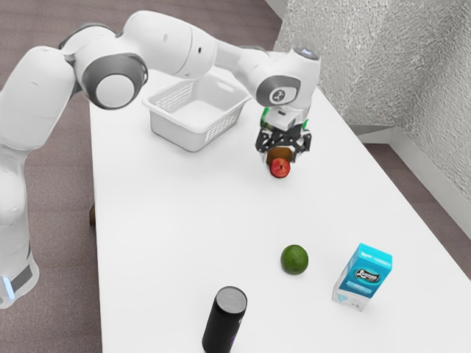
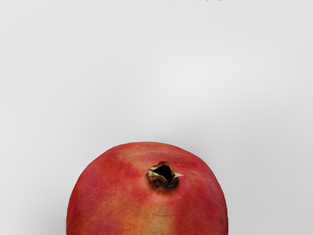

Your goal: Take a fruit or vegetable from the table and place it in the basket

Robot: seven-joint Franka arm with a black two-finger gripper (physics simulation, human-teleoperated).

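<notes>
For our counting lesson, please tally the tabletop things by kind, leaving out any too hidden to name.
Fruit: 2 (pomegranate, lime)
Carton: 1
Black cylinder: 1
Basket: 1
Total: 5
Left out: green patch, brown patch.

The exterior view looks from up high, beside the arm (image 1: 165, 44). It points down on a slant from well back, with the black can (image 1: 223, 323) near it and the basket (image 1: 173, 131) farther off. The wrist view looks down from the arm's end, very close to the red fruit (image 2: 146, 210). Both views see that fruit and some white table (image 1: 184, 220).
</notes>
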